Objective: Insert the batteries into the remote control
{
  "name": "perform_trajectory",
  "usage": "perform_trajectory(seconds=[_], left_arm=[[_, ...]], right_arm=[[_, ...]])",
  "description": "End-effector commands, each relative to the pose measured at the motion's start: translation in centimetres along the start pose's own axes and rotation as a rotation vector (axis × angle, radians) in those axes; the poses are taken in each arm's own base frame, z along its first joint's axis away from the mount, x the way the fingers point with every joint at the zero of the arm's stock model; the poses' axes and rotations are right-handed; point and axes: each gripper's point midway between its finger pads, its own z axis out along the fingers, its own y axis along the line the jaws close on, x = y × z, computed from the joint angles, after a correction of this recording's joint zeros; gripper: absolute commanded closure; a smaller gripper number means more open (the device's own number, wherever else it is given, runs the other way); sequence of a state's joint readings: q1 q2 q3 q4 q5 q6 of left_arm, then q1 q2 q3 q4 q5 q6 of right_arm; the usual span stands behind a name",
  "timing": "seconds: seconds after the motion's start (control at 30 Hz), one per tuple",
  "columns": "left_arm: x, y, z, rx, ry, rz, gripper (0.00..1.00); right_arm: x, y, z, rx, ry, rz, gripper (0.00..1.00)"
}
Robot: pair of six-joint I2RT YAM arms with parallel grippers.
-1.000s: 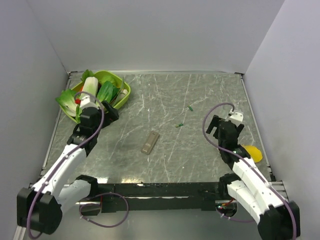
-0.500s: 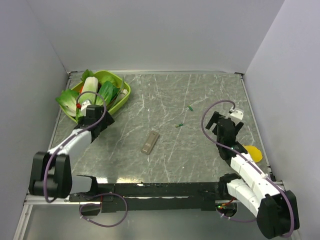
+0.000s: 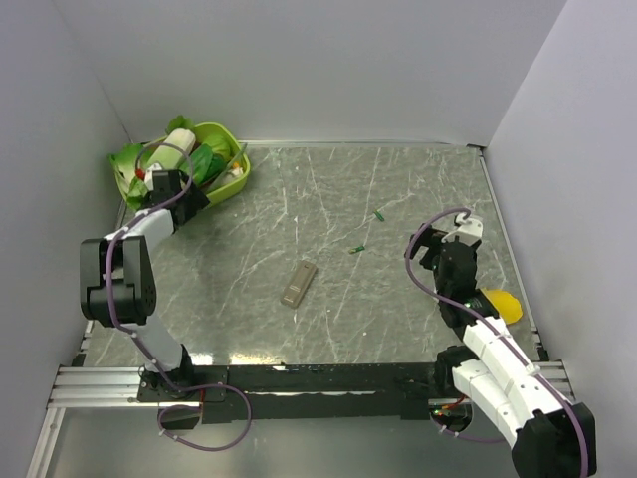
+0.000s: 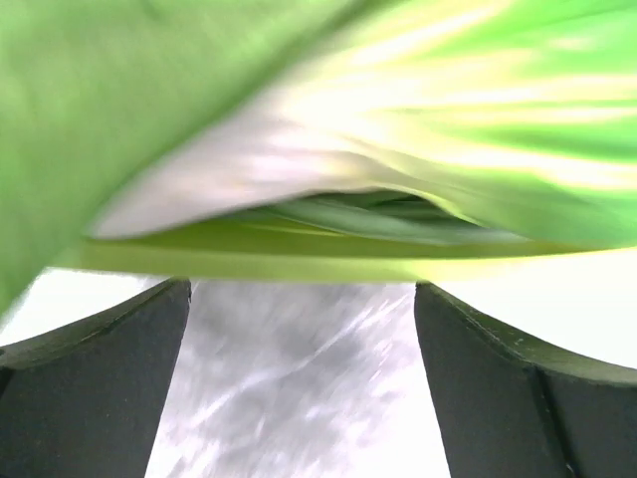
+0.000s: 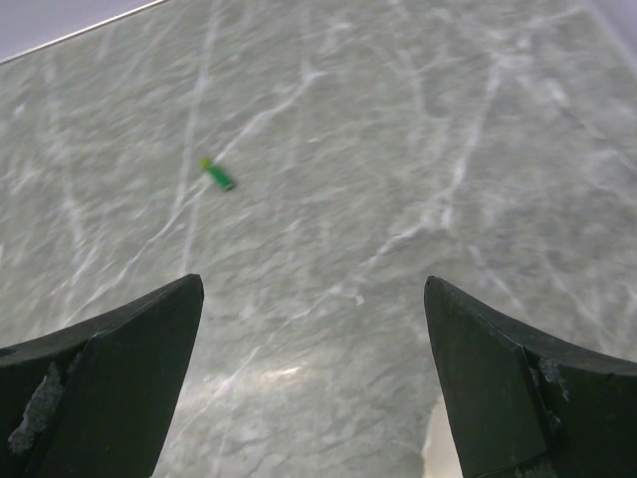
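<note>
The remote control (image 3: 299, 283) lies grey-brown side up on the table's middle. Two small green batteries (image 3: 379, 215) (image 3: 357, 249) lie on the table to its right and further back. My left gripper (image 3: 192, 196) is at the far left, open and empty, with its jaws right at the rim of a green bowl (image 3: 231, 171); the left wrist view is blurred, with leafy vegetables filling its upper half and the bowl's rim (image 4: 299, 261) a thin band below them. My right gripper (image 3: 426, 249) is open and empty, right of the batteries. The right wrist view shows one battery (image 5: 216, 174) ahead of the gripper (image 5: 314, 284).
The green bowl holds leafy vegetables (image 3: 204, 161) and a white piece (image 3: 179, 139) and sits in the back left corner against the walls. A yellow object (image 3: 503, 304) lies by the right arm near the right edge. Grey walls enclose the marbled table (image 3: 328, 189).
My left arm has swung back and left, and the bowl of vegetables has slid with it into the back left corner. My right gripper shifted slightly. Remote and batteries have not moved.
</note>
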State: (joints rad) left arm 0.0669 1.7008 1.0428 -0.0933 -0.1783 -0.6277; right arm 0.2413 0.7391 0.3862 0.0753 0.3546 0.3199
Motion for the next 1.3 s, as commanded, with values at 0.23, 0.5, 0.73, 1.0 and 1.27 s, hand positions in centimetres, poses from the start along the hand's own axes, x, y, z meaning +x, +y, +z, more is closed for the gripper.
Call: perform_trajectory(seconds=[0.23,0.5,0.73,1.0,1.27], left_arm=[[2.8,-7.8,-8.3,0.330,0.027,0.107,0.03],[7.9,-6.2,-14.7,0.400,0.094,0.177,0.03],[9.5,-3.7,-17.5,0.400,0.107,0.148,0.03],[9.6,-1.4,-18.3,0.340,0.077,0.170,0.03],[10.0,-1.8,-18.8,0.366,0.070,0.209,0.03]], right_arm=[[0.0,9.4,-2.4,-0.370,0.276,0.022,0.00],[8.4,18.2,-5.3,-0.297,0.655,-0.006,0.00],[13.7,24.3,-6.5,-0.253,0.748,-0.037,0.02],[18.7,27.3,-6.2,-0.121,0.784,-0.161,0.06],[21.9,25.0,-6.3,-0.035,0.820,-0.320,0.20]])
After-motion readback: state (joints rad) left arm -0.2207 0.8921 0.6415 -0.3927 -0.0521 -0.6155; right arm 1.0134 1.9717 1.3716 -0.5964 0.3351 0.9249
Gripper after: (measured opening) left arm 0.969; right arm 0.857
